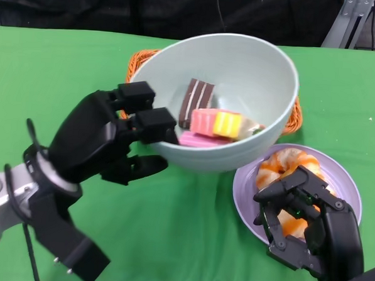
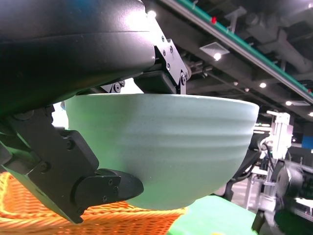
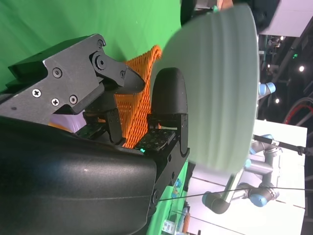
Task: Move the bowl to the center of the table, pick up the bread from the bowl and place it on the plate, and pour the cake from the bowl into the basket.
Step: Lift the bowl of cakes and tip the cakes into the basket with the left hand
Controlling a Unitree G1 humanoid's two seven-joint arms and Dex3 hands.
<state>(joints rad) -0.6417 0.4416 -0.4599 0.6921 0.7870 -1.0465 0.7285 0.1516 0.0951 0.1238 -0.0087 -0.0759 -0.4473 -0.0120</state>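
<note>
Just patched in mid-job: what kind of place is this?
Probably a robotics lab or demo hall: a green-covered table, another robot arm in the background, and exposed industrial ceiling lights.

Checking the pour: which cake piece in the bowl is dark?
The chocolate cake piece, brown with pale stripes, leaning on the bowl's wall; the others are pink and yellow.

My left hand [image 1: 106, 139] is matt black plastic with screwed metal plates, and the pale green bowl [image 1: 241, 74] it grips looks smooth and faintly ridged outside, like glazed ceramic or plastic. The orange basket [image 2: 29, 205] is rough woven wicker; the table [image 1: 53, 64] wears matt green cloth. The lilac plate [image 1: 346, 180] looks smooth with a soft sheen.
</note>
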